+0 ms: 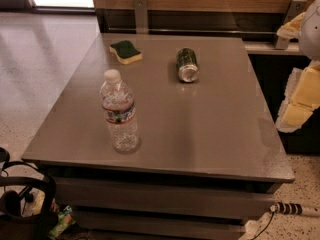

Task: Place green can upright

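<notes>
The green can (187, 64) lies on its side on the far middle of the grey table (210, 134), with one shiny silver end facing me. My gripper (300, 96), pale and yellowish, hangs at the right edge of the view, beyond the table's right side. It is well to the right of the can, nearer to me than it, and holds nothing that I can see.
A clear water bottle (119, 111) with a white cap stands upright at the front left of the table. A green-and-yellow sponge (125, 51) lies at the back left. A wooden wall panel runs behind the table. Black gear (22, 199) sits on the floor at the lower left.
</notes>
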You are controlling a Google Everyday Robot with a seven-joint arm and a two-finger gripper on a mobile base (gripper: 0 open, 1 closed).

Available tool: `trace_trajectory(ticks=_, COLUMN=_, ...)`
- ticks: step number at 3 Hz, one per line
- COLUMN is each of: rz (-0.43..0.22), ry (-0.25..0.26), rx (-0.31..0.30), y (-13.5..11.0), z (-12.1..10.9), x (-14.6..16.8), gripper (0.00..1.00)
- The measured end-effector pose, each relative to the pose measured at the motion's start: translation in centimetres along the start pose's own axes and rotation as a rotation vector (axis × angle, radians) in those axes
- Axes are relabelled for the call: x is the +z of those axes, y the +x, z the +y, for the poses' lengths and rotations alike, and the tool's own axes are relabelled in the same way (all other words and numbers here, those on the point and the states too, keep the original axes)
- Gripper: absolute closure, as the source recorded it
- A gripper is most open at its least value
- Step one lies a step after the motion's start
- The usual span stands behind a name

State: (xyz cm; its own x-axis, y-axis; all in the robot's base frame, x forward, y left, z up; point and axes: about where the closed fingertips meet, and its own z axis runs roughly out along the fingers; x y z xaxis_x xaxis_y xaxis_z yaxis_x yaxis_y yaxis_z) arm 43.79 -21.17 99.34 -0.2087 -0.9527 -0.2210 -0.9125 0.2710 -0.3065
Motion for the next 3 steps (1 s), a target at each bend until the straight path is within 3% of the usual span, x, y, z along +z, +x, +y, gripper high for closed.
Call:
trace_trajectory(ticks=1, rz=-0.002, ry=0.001, rx=0.003, y=0.0, z=-0.2, x=0.0, gripper=0.00)
trace_trajectory(ticks=2, rz=-0.028, ry=0.013, rx=0.049, y=-0.5, z=-3.2, x=-0.3, gripper=0.00)
trace_trajectory(ticks=3, rz=-0.072, ry=-0.007, rx=0.134, y=-1.3, z=-7.0, x=0.2, gripper=0.00)
